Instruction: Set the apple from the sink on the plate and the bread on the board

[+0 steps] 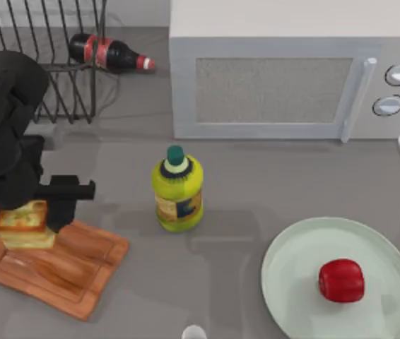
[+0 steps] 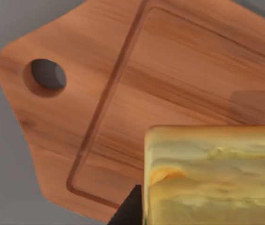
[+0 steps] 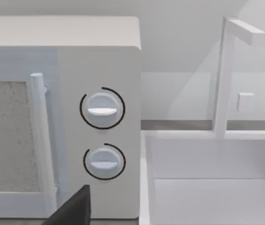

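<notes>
Gripping thick square golden-topped bread (image 1: 22, 224) in left claw (image 1: 27, 212) above reddish-brown wooden board (image 1: 73, 272). Glossy red apple (image 1: 341, 280) resting on pale mint-green round plate (image 1: 292, 268). Right claw's state: cannot tell.

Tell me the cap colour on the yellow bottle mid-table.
Dark green, clearest in the top view: the cap tops the yellow bottle.

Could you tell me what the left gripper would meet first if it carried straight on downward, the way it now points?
Probably the board. The left gripper points down at it with the bread between its fingers, so the bread's underside would touch the wood first. How much gap remains is hard to judge.
</notes>
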You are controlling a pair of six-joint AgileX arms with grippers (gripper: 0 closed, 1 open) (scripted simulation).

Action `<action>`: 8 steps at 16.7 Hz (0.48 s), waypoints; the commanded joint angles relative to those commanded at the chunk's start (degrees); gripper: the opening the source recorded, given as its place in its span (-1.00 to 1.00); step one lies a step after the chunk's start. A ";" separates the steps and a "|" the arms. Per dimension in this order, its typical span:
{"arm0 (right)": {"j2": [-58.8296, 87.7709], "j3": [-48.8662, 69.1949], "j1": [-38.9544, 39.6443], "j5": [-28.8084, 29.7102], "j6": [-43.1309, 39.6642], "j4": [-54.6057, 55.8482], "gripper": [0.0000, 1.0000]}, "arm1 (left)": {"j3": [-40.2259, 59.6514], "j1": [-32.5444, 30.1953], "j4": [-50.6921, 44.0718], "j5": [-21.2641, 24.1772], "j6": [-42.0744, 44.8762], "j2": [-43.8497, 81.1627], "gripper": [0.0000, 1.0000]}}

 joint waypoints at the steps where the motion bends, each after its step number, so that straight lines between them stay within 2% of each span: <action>1: 0.00 0.00 0.00 0.00 0.00 0.00 1.00 | -0.55 -0.01 1.00 0.00 0.01 0.35 -1.00; 8: 0.00 0.00 0.00 0.00 0.00 0.00 1.00 | -4.33 -0.09 7.71 0.00 0.04 3.09 -1.00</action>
